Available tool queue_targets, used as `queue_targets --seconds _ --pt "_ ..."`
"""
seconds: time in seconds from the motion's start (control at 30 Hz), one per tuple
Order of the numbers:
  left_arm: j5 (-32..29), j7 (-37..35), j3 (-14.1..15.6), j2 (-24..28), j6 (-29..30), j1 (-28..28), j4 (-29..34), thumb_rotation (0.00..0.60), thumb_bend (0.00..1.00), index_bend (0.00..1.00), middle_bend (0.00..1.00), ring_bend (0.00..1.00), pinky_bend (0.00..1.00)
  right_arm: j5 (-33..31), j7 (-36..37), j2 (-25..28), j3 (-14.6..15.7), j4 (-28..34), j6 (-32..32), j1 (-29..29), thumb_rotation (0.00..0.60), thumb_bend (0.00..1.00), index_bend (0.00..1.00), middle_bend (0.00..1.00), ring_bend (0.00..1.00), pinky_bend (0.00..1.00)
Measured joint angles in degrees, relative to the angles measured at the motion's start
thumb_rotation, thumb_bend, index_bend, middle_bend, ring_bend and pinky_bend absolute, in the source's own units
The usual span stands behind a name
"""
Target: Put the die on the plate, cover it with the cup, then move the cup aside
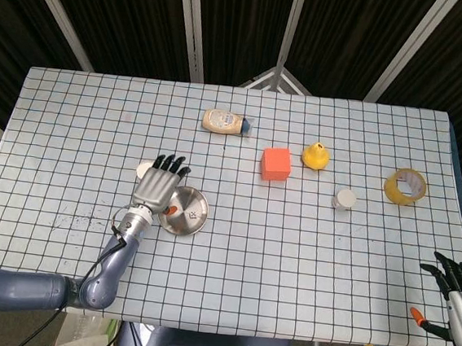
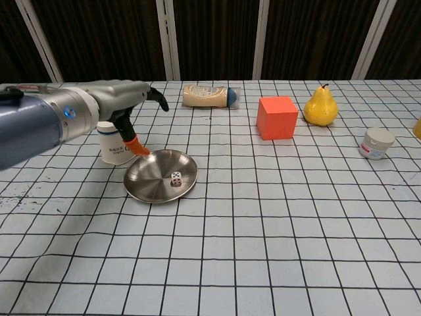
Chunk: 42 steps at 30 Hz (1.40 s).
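Die placed; cup pickup next.
Left hand (image 2: pixel 122 105), fingers spread and empty, hovers right by upright white paper cup (image 2: pixel 113 143), beside steel plate (image 2: pixel 150 187).

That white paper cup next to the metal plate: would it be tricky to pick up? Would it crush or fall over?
The white cup looks like thin paper, so it is probably light and would dent under a hard squeeze. It stands with its wider end on the table, which should resist tipping. Its tapering wall might let it slip downward through fingers.
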<state>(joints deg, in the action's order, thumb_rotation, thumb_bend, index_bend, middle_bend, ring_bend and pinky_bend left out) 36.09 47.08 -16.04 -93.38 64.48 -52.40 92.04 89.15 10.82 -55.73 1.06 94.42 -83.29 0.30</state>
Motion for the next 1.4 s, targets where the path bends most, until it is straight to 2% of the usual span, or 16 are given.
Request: queue_targets --seconds 0.07,0.27,0.5,0.6,0.97,1.4 --pt "-0.21 0.28 -0.98 1.87 1.13 0.14 1.62 0.600 0.30 0.01 0.00 0.00 0.00 -0.03 -0.20 -0.02 -0.01 0.17 0.02 0.03 0.600 0.23 0.23 0.09 0.09 0.00" --pt "-3.49 2.01 -3.86 5.48 4.19 -0.01 4.64 0.600 0.30 0.03 0.00 0.00 0.00 -0.26 -0.06 0.12 -0.16 0.37 -0.17 -0.01 0.600 0.23 0.23 0.09 0.09 0.00" --pt "-7.36 4.09 -4.80 8.09 6.74 0.15 6.26 0.600 0.29 0.04 0.00 0.00 0.00 -0.50 0.18 0.24 -0.09 0.45 0.20 0.04 0.600 0.23 0.23 0.09 0.09 0.00" --pt "-9.35 4.71 -5.02 8.80 7.09 0.22 6.44 0.600 0.29 0.07 0.00 0.00 0.00 -0.36 0.03 0.28 0.01 0.56 0.35 0.11 0.600 0.23 0.23 0.09 0.09 0.00" --pt "-12.86 6.08 -3.25 10.03 7.09 0.75 4.66 0.600 0.29 0.26 0.01 0.00 0.00 -0.47 0.19 0.50 0.06 0.83 0.57 0.18 0.600 0.23 0.23 0.09 0.09 0.00" --pt "-13.14 5.34 -0.73 6.81 4.90 0.37 -0.41 0.600 0.29 0.26 0.00 0.00 0.00 -0.44 0.37 0.49 0.13 0.94 0.72 0.27 0.600 0.23 0.23 0.09 0.09 0.00"
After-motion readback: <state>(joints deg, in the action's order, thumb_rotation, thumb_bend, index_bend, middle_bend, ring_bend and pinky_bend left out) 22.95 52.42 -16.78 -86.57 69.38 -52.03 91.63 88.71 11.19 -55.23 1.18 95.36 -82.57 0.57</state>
